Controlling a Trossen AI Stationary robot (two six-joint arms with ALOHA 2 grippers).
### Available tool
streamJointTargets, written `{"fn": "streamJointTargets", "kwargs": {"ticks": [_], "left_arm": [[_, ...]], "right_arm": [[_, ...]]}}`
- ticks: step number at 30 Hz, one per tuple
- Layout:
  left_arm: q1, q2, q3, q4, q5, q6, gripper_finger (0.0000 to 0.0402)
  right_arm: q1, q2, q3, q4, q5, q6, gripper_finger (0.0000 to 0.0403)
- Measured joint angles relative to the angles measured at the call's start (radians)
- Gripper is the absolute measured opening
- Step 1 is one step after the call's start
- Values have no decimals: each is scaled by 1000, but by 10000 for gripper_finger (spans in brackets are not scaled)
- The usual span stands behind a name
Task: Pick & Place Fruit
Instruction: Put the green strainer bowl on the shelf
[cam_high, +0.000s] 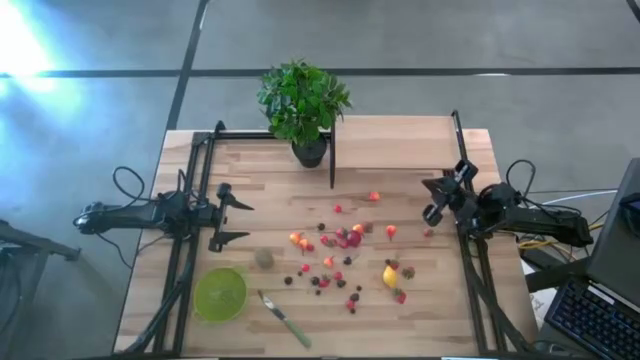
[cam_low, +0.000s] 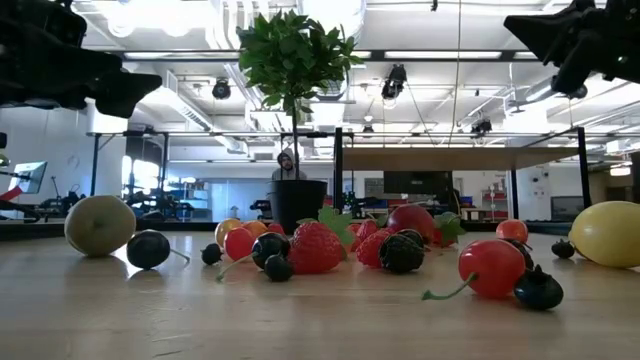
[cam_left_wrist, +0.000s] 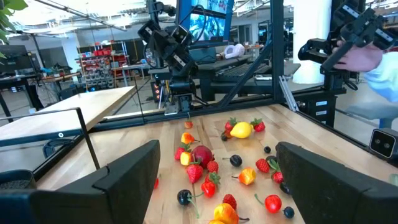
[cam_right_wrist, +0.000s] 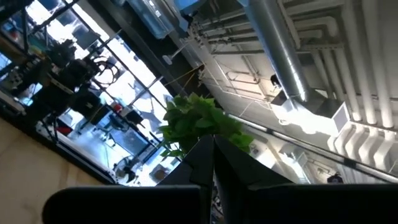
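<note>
The fruit (cam_high: 345, 250) lies between the empty, wide-open left gripper (cam_high: 236, 222) and seemingly closed right gripper (cam_high: 432, 198).

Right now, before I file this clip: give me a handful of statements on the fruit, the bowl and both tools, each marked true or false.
1. The lime-green bowl has no fruit in it. True.
2. The left tool is shut on a strawberry. False: its fingers stand wide apart and hold nothing.
3. The yellow lemon lies on the right arm's side of the fruit pile. True.
4. The right tool is open above the bowl. False: it is shut, raised near the table's right rail, far from the bowl.
5. The green-handled knife lies inside the bowl. False: it lies on the table beside the bowl.
6. The dull-green ball sits apart from the berries, nearer the bowl. True.
</note>
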Motion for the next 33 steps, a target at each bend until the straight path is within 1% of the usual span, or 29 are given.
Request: {"fn": "streamJointTargets", "kwargs": {"ticks": [3, 5, 8, 12, 14, 17, 20, 25, 28, 31, 33], "left_arm": [[0, 0, 0, 0, 0, 0, 328], [0, 0, 0, 0, 0, 0, 328], [0, 0, 0, 0, 0, 0, 328], [0, 0, 0, 0, 0, 0, 328], [0, 0, 0, 0, 0, 0, 328], [0, 0, 0, 6, -21, 22, 328], [0, 0, 0, 51, -52, 36, 328], [0, 0, 0, 102, -57, 38, 328], [0, 1, 0, 271, -67, 30, 328], [1, 1, 5, 494, -67, 38, 328], [1, 1, 39, 535, -55, 44, 328]], "right_arm": [[0, 4, 0, -4, 0, -4, 8], [0, 2, 0, -3, -4, 49, 8], [0, 2, 0, -1, -27, 221, 8], [-2, 6, 0, 8, -11, 602, 8], [-3, 9, 0, 35, 24, 731, 8], [-3, 17, 0, 110, 26, 864, 8], [-2, 22, 2, 148, 24, 920, 8], [-2, 46, 58, 122, 4, 926, 8], [-2, 86, 135, 44, -51, 942, 8], [-2, 147, 235, -80, -60, 908, 8], [-2, 202, 307, -170, -53, 892, 8]]}}
